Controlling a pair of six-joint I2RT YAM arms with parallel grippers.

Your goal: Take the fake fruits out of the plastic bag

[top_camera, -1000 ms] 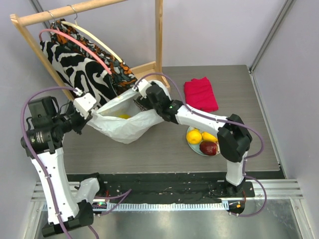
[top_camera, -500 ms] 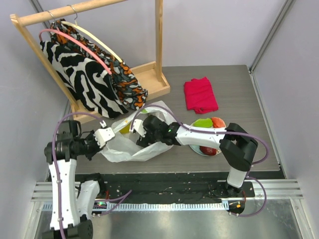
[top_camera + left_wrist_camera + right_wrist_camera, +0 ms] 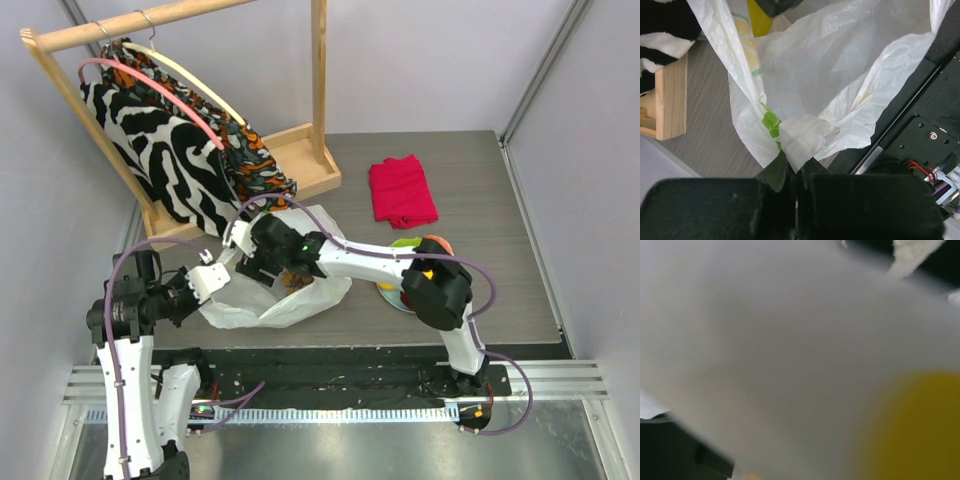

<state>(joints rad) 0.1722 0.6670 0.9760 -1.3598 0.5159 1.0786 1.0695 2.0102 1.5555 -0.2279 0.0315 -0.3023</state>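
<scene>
The white plastic bag [image 3: 290, 300] [image 3: 840, 75] lies slumped at the front left of the table. My left gripper [image 3: 213, 282] [image 3: 797, 167] is shut on a pinch of its rim. My right gripper [image 3: 258, 262] reaches into the bag's mouth with its jaws wide apart; the blurred right wrist view does not show whether anything is between them. That view shows only white plastic and a yellow fruit [image 3: 925, 430] close by. A yellow fruit [image 3: 759, 20] also shows through the bag in the left wrist view. Green [image 3: 405, 243], orange-red [image 3: 438, 243] and yellow [image 3: 428, 272] fruits lie on a plate [image 3: 386, 291], half hidden by the right arm.
A wooden clothes rack [image 3: 300, 165] with zebra-print and patterned garments [image 3: 170, 150] stands at the back left, close behind the bag. A folded red cloth [image 3: 402, 188] lies at the back right. The black mounting rail [image 3: 330, 365] runs along the near edge.
The bag, earlier held up near the rack, has come down to the front left. My left gripper came down with it. My right gripper has moved left, further into the bag's mouth.
</scene>
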